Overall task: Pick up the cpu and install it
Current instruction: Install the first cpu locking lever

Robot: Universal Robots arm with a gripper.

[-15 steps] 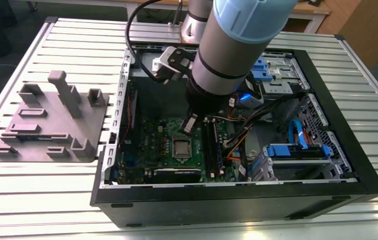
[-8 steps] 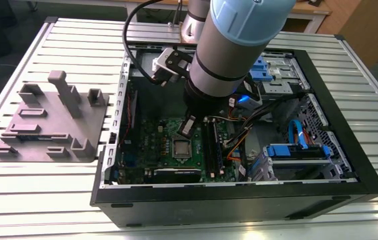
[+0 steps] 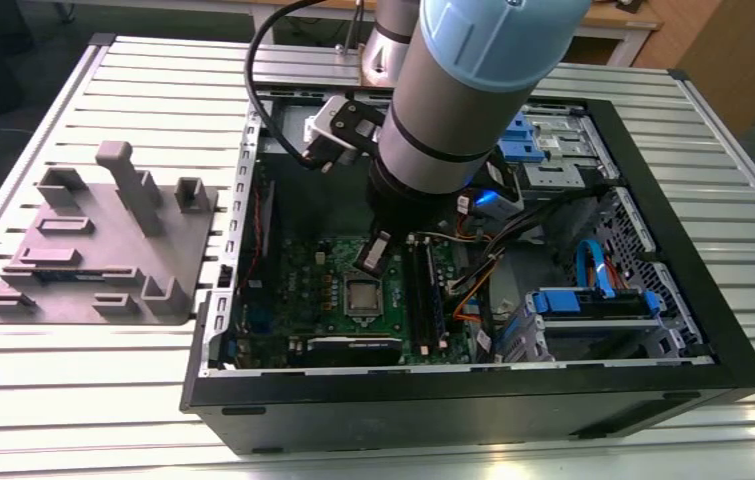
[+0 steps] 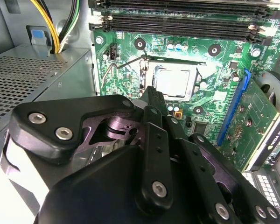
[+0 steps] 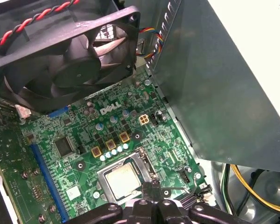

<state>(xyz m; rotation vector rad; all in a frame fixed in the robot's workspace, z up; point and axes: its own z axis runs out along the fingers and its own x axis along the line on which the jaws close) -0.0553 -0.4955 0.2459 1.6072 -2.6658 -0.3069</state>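
The cpu sits in its socket on the motherboard, at the frame's lower centre. The arm reaches down into the computer case; the hand hangs just above, fingers together, holding nothing.

Robot arm reaches steeply down, wrist low.

In both wrist views the black gripper points downward, its linkage bars and bolts prominent and its fingers drawn close together at the tips, with nothing seen held between them.
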